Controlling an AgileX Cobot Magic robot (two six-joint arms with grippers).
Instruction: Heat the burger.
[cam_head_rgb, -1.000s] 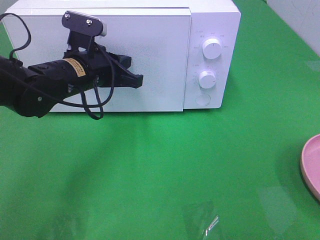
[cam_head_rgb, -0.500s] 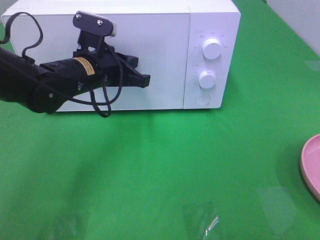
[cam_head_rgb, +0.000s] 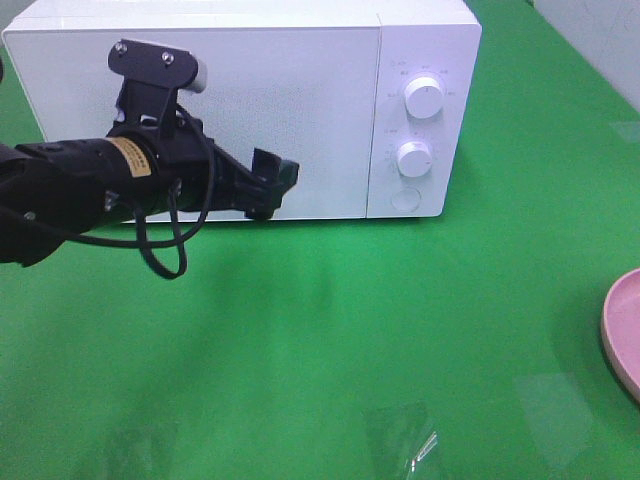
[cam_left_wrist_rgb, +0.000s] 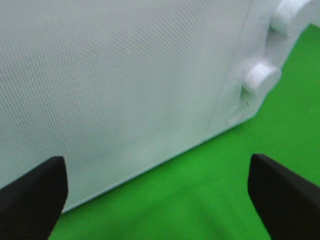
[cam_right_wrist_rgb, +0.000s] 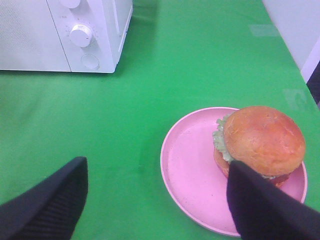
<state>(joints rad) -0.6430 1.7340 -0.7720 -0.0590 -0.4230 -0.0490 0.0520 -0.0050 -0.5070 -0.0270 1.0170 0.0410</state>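
From the high camera I see my left gripper (cam_head_rgb: 268, 186) spread before the shut microwave (cam_head_rgb: 300, 60). Left wrist: both fingers (cam_left_wrist_rgb: 32, 192) wide apart, holding nothing. Right wrist: jaws parted, empty, above the burger (cam_right_wrist_rgb: 261, 141) on the pink plate (cam_right_wrist_rgb: 190, 170).

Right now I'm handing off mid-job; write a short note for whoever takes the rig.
Left gripper: open, empty, in front of the microwave door, which is closed.
Right gripper: open, empty, above the pink plate.
Burger: on the plate's far side, on the green table to the right of the microwave, untouched.
Done: nothing visible; burger not inside.
Left: open the door, put the burger in, close it, set the knobs.
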